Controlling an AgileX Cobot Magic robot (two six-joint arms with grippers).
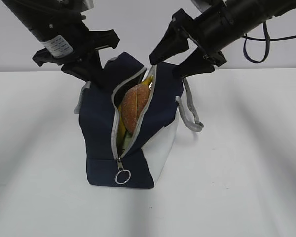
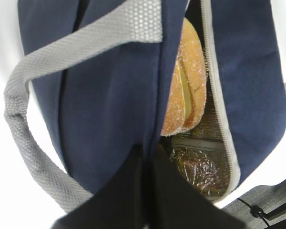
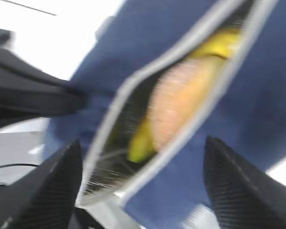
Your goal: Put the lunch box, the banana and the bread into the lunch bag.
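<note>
Near the front of the white table I see the ring pull hanging at the bottom of the zipper. Behind it stands the lunch bag, unzipped and gaping. I can see the bread sitting in the opening, with the banana peeking out beside it. Farther back, my left gripper is pinched tight on the bag's blue cloth. My right gripper hangs just above the far end of the bag with its jaws spread wide, holding nothing.
</note>
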